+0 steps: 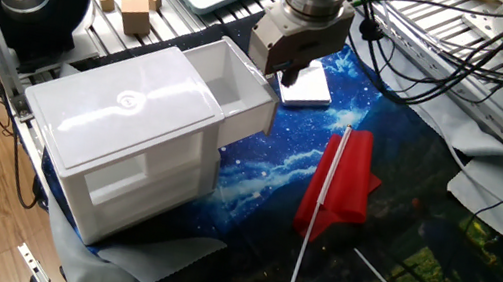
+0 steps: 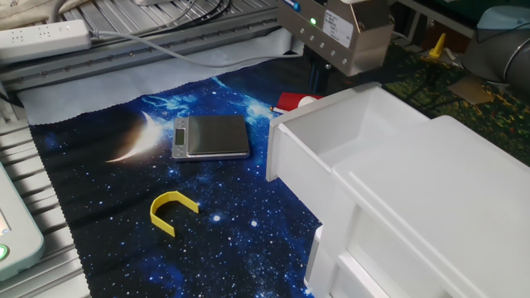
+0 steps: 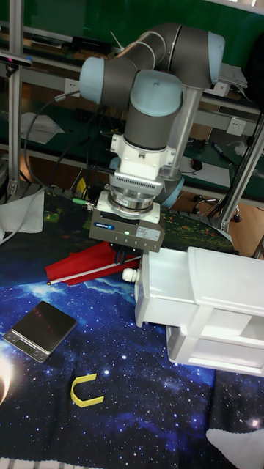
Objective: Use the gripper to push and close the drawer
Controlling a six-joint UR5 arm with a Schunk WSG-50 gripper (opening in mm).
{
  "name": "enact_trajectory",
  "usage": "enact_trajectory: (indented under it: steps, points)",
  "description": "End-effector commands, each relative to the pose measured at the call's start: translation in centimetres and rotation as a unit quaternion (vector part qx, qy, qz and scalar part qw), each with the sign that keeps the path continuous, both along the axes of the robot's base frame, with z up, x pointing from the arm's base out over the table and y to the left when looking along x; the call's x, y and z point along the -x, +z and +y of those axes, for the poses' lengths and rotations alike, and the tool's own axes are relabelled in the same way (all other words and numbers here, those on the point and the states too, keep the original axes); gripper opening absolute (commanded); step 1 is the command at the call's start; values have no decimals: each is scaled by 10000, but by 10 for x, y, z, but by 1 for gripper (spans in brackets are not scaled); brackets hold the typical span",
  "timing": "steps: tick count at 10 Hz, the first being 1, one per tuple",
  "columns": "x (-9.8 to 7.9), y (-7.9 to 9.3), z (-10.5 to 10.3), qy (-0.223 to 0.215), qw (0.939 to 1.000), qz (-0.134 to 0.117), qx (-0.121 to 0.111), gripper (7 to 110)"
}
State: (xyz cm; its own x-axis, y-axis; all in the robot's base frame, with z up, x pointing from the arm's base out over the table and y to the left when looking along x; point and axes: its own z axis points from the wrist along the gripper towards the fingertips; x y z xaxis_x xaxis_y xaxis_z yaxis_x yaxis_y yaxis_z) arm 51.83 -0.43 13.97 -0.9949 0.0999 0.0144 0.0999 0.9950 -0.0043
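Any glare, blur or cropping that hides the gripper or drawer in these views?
One fixed view: sharp, gripper whole, drawer glossy but readable. The other fixed view: gripper cropped at the top edge, jaws in shadow. Tall fixed view: even light, jaws dark beside the drawer.

White glossy plastic drawer (image 1: 239,93), pulled partly out of its cabinet, open and empty, at frame centre, boxy grey gripper (image 1: 290,70) with dark jaws just above its front corner

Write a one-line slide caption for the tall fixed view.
UR5 hand poised beside the open white drawer, with a red flag, scale and yellow clip on the starry cloth.
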Motion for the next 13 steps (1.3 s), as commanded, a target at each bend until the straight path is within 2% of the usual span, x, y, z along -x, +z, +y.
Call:
enact_trajectory:
  steps: [1,3,13]
  points:
    - [-1,4,17,-64,10000,46,-56,7]
    - [0,2,26,-87,9999,46,-48,7]
    - [-5,4,29,166,9998,-29,-75,7]
